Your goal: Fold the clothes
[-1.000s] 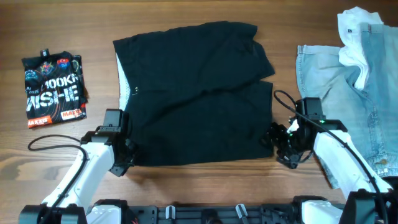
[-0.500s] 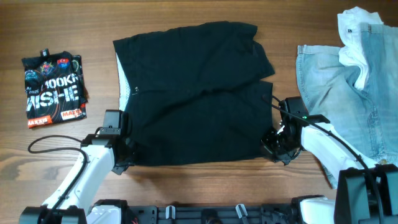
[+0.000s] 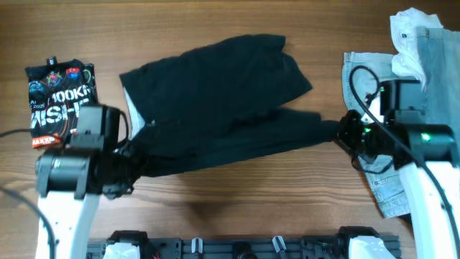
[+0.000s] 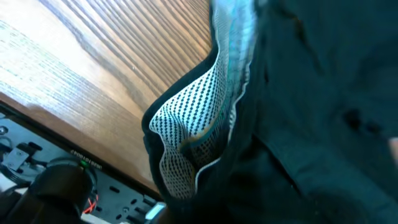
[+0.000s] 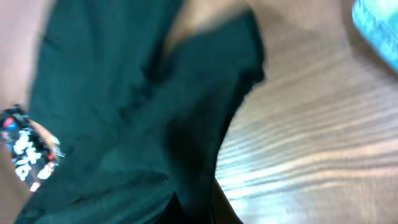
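A large black garment (image 3: 215, 86) lies across the middle of the table, and its near edge is lifted and stretched taut between both arms. My left gripper (image 3: 131, 153) is shut on the near-left corner, where the white mesh lining (image 4: 193, 118) shows. My right gripper (image 3: 343, 134) is shut on the near-right corner. In the left wrist view the black cloth (image 5: 124, 112) drapes over the jaws and hides the fingertips. The far part of the garment rests on the wood.
Light-blue denim (image 3: 442, 79) with a white piece (image 3: 410, 39) on it lies at the right, partly under my right arm. A folded black printed shirt (image 3: 62, 103) sits at the left. A black rail (image 3: 237, 244) runs along the table's near edge.
Both grippers have shut on the black garment's near corners and risen. The near edge has come off the table and been pulled outward, stretching it taut.
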Robot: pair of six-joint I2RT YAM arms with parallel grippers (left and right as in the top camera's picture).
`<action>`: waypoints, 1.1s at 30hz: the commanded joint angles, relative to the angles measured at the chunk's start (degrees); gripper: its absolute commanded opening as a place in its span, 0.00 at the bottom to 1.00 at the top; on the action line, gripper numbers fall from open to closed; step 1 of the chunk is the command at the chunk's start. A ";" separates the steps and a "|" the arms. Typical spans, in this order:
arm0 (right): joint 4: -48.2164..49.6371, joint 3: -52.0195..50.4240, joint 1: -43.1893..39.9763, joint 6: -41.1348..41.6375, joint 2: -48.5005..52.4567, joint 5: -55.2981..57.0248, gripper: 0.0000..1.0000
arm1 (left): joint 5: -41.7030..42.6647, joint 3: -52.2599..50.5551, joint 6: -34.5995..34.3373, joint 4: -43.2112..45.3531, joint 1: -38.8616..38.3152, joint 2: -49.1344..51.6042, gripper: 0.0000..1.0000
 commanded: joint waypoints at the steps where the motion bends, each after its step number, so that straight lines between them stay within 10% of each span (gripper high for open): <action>1: 6.36 3.39 -1.25 -6.84 -1.25 7.96 0.04 | -7.78 0.79 1.53 2.25 0.61 -3.21 0.04; 12: 47.56 3.39 1.81 -13.86 23.96 2.47 0.04 | -16.85 0.76 -16.94 26.29 7.76 22.80 0.04; 21: 78.75 3.39 7.28 -7.63 43.21 2.49 0.11 | -17.07 0.76 -16.50 55.74 12.24 36.89 0.04; 23: 83.71 3.39 7.28 -4.46 45.94 2.43 0.65 | -17.07 0.76 -16.48 59.30 12.26 39.21 0.40; 24: 83.49 3.39 7.28 -5.16 46.40 2.43 0.74 | -16.98 0.79 -15.47 60.06 12.37 39.87 0.54; 33: 57.44 1.20 9.64 -24.50 48.46 0.96 0.58 | -12.52 -0.15 -4.39 42.58 12.57 41.13 0.90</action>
